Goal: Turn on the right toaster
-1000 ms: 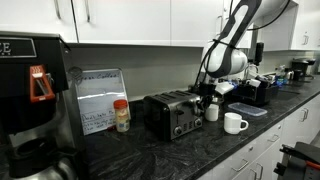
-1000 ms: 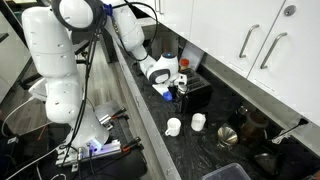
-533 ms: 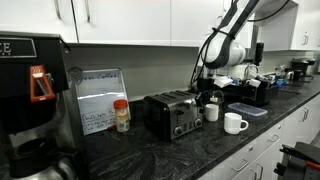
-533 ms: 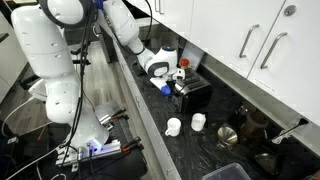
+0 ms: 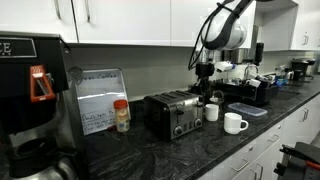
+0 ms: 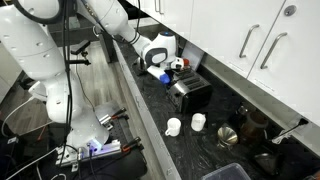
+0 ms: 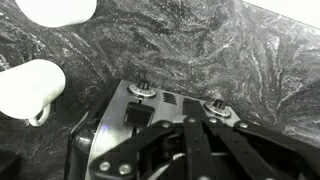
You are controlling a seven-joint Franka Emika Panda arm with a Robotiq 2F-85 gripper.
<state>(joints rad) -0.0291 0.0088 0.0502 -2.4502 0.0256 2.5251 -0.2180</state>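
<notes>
The right toaster point(image 5: 175, 114) is a boxy chrome-faced toaster with a black top, standing on the dark marble counter; it also shows in an exterior view point(image 6: 190, 93). In the wrist view its chrome face point(image 7: 170, 100) shows two round knobs and a dark lever point(image 7: 134, 116). My gripper point(image 5: 205, 76) hangs above the toaster's end nearest the mugs, not touching it, and also shows in an exterior view point(image 6: 177, 66). In the wrist view my gripper point(image 7: 190, 124) is over the toaster face with its jaws together and nothing between them.
Two white mugs point(image 5: 235, 122) point(image 5: 212, 112) stand beside the toaster, also in the wrist view point(image 7: 35, 86). A spice jar point(image 5: 122, 115) and a sign holder point(image 5: 99, 99) stand behind it. A tall black coffee machine point(image 5: 30, 95) is at the near left end. Cabinets hang above.
The arm has lifted the gripper upward and slightly toward the toaster's top. The toaster and mugs have not moved.
</notes>
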